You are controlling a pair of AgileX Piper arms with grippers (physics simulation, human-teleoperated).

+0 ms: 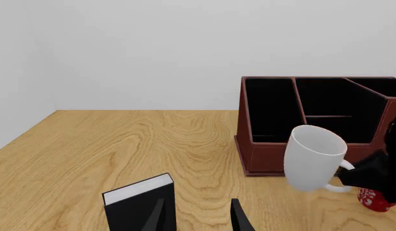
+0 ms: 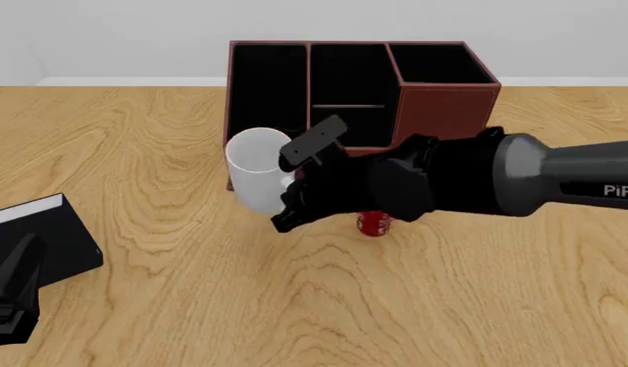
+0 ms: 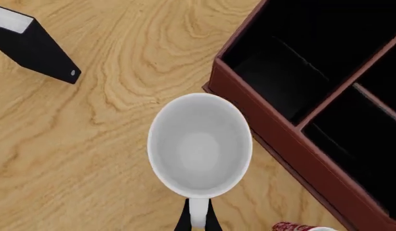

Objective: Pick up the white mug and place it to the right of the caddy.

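The white mug [image 2: 255, 168] is held by its loop handle in my right gripper [image 2: 292, 180], which is shut on it. The mug hangs slightly tilted, mouth up, just in front of the left front corner of the caddy [image 2: 447, 107]. In the right wrist view I look down into the mug [image 3: 199, 144], with the handle between the gripper's [image 3: 198, 220] fingers and the caddy wall [image 3: 275, 139] beside it. The left wrist view shows the mug [image 1: 313, 156] before the caddy [image 1: 269, 156]. My left gripper [image 1: 198, 217] is open and empty, low at the near left [image 2: 14, 290].
A small black box with a white edge [image 2: 39, 237] lies at the near left, right by my left gripper [image 1: 137, 199]. A slim red cup with white patterns [image 2: 375, 223] stands under my right arm, in front of the caddy.
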